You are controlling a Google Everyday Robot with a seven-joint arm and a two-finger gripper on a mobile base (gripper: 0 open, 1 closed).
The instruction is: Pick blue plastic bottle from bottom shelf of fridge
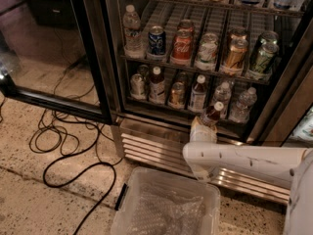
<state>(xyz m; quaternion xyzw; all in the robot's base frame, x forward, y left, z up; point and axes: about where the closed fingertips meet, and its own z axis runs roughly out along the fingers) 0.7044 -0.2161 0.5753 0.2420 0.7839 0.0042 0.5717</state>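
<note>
At the front of the fridge's (146, 146) bottom shelf (161, 108), the gripper (206, 125) (pale, at the end of a white arm) is clamped around the lower part of the blue plastic bottle (213, 113). The bottle is tilted, white cap uppermost, just before clear water bottles (243, 104).

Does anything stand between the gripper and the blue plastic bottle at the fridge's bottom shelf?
Nothing visible does. The gripper is right beneath the tilted blue plastic bottle, at the front of the bottom shelf. Clear water bottles stand behind it, to the right.
</note>
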